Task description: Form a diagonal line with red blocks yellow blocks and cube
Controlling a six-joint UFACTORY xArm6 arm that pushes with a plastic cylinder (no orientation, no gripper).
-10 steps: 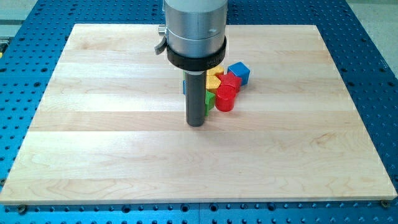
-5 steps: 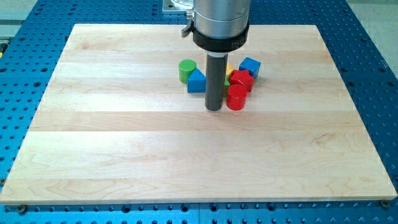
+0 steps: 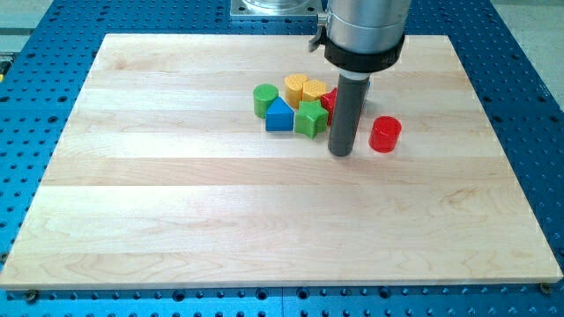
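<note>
My tip (image 3: 341,153) rests on the wooden board (image 3: 176,194), right of the block cluster. A red cylinder (image 3: 385,134) stands alone just right of the tip. A second red block (image 3: 328,99) peeks out from behind the rod's left side. Two yellow blocks (image 3: 295,88) (image 3: 315,91) sit side by side at the cluster's top. The blue cube barely shows; the rod and arm hide most of it.
A green cylinder (image 3: 265,99) is at the cluster's left, with a blue triangular block (image 3: 279,116) below it and a green star (image 3: 310,118) close to the rod's left. Blue perforated table (image 3: 538,106) surrounds the board.
My tip has moved to the view's right. The red cylinder has slid right, away from the cluster. The yellow blocks and green star have come into sight; the blue cube has gone mostly out of sight.
</note>
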